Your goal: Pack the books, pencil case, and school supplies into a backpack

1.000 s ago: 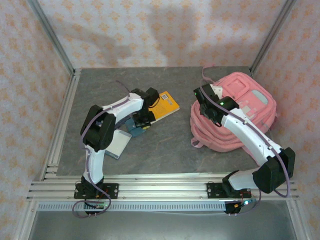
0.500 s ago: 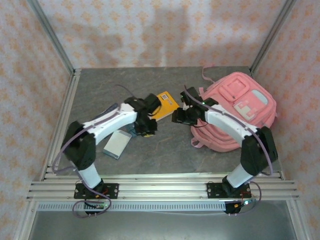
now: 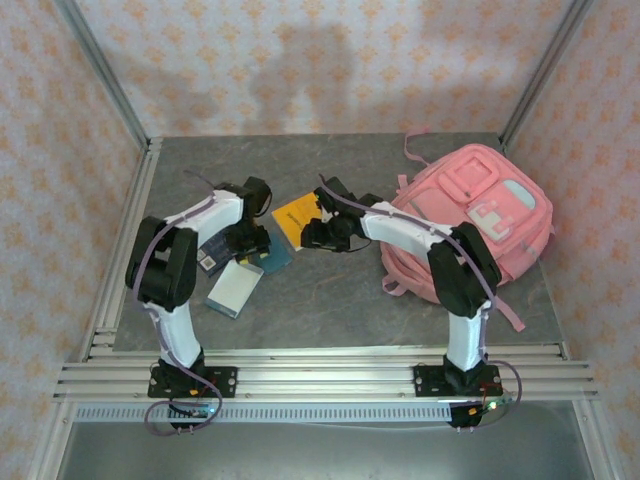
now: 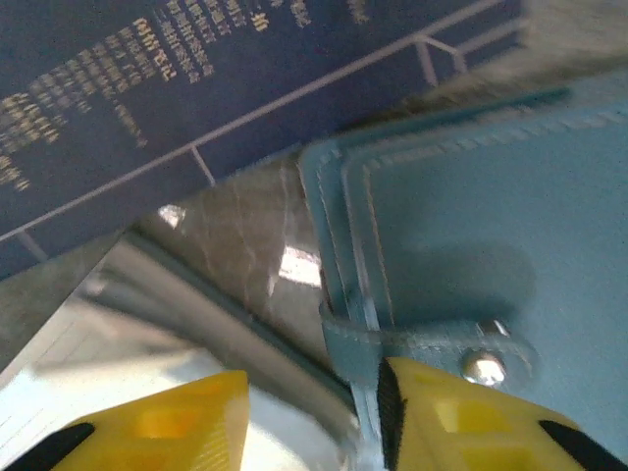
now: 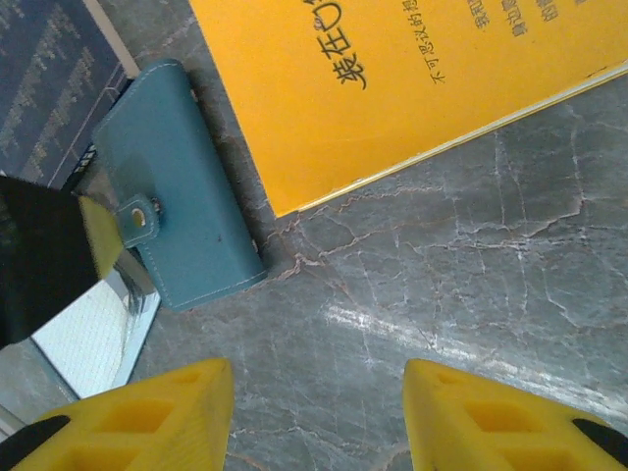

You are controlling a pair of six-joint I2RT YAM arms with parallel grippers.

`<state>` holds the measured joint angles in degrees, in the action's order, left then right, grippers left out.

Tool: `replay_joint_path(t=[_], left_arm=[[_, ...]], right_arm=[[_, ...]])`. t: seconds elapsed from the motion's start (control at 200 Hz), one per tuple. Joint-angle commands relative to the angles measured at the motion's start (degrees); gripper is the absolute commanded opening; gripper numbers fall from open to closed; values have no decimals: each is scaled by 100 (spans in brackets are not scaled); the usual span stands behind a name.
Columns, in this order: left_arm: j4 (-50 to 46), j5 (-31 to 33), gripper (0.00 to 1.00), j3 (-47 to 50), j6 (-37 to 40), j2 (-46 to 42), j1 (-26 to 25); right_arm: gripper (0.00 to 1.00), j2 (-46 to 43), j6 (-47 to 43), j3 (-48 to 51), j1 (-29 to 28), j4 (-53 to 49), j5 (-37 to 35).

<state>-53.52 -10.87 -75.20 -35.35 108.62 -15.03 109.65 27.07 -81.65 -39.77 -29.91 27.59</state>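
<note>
Top view: my left gripper (image 3: 252, 243) is down at the bench (image 3: 340, 300). The teal square pad (image 3: 272, 252) is right against its right side. The navy book (image 3: 213, 250) is just to its left, partly under my arm. The pale blue-grey book (image 3: 232, 288) lies just nearer my base than it. My right gripper (image 3: 310, 238) is low over the bench, with the orange-yellow book (image 3: 298, 213) just past its tips. The pink backpack (image 3: 490, 215) lies close beside it, to the right. I can't read either jaw gap from up here.

Left wrist: jaws apart, released, nothing clamped. The pad is ahead and to the right, its snap tab (image 4: 481, 358) touching my right finger (image 4: 461, 422). The pad's edge runs down into the gap. The navy book lies across further ahead. The pale blue-grey book is under my left finger.

Right wrist: jaws wide apart, empty, bare bench between them. The orange-yellow book is ahead, slightly right. The pad is ahead-left, just beside the book's corner, with the navy book beyond it. The pale blue-grey book is by my left finger. The left gripper sits at the pad's far-left edge.
</note>
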Motion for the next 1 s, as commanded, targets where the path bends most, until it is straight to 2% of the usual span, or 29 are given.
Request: replay_joint_path(t=[0.0,0.095,0.26,0.43,0.505,0.636,0.746,0.876,0.946,0.996], left_arm=[[187,341,45,-338,219,133,88],[262,386,46,-493,268,407,101],[537,74,43,-563,343,656,98],[778,-461,27,-592,431,940,94],[791,-511,19,-579,442,938,79],[817,-664,10,-506,643,872,72],[824,-818,5,-434,629,880,71],[1010,-1125,2,-223,506,855,73],[1088,-1266,0,-141,508,811,71],[1089,-1324,0,-119,510,772,76]], right_arm=[[48,143,111,-179,-5,99,112],[48,253,128,-162,-13,201,243],[48,528,257,-138,-13,531,641],[50,937,295,-337,-13,765,863],[50,1130,398,-452,-13,999,1076],[50,1439,666,-535,-13,1578,1485],[47,1661,953,-563,-48,2107,2027],[45,1833,1075,-590,-144,2361,2286],[40,1911,1232,-590,-180,2568,2416],[34,1917,1189,-638,-189,2408,2242]])
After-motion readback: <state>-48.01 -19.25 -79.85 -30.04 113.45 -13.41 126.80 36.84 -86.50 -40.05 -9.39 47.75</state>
